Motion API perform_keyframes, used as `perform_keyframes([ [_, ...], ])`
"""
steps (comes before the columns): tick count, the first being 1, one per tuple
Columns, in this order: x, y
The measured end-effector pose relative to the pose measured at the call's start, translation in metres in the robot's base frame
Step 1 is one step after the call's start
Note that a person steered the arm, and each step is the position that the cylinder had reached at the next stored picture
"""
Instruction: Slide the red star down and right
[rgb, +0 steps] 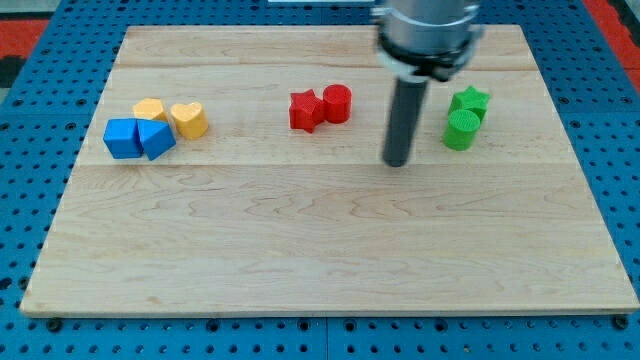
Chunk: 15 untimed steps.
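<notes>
Tip (397, 163) seen on bare wood board (320, 250), pale planks, set on blue pegboard (30, 60). No gripper fitted; nothing held by rod. Red star (305, 110) up-left of tip, touching red cylinder (337, 103). Green cylinder (461, 130) and green star (470, 100) to tip's right. Blue and yellow blocks clustered far left.

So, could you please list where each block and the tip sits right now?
red star: touching red cylinder
my tip: right of the red pair, touching nothing
green star: against green cylinder
blue blocks: clustered with the yellow blocks at the view's left
</notes>
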<state>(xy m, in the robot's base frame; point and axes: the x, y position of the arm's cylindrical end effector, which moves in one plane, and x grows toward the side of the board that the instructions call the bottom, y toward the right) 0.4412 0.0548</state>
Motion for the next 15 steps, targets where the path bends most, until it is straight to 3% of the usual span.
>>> perform_keyframes([
  [2,-0.012,-0.173],
  [3,-0.053,-0.190],
  [4,-0.086,-0.190],
  [5,-0.106,-0.122],
  [6,-0.086,-0.085],
  [8,-0.007,-0.055],
  [10,-0.052,-0.112],
  [11,-0.073,-0.102],
  [12,-0.053,-0.060],
  [13,0.007,-0.007],
  [14,0.037,0.003],
  [15,0.032,-0.085],
])
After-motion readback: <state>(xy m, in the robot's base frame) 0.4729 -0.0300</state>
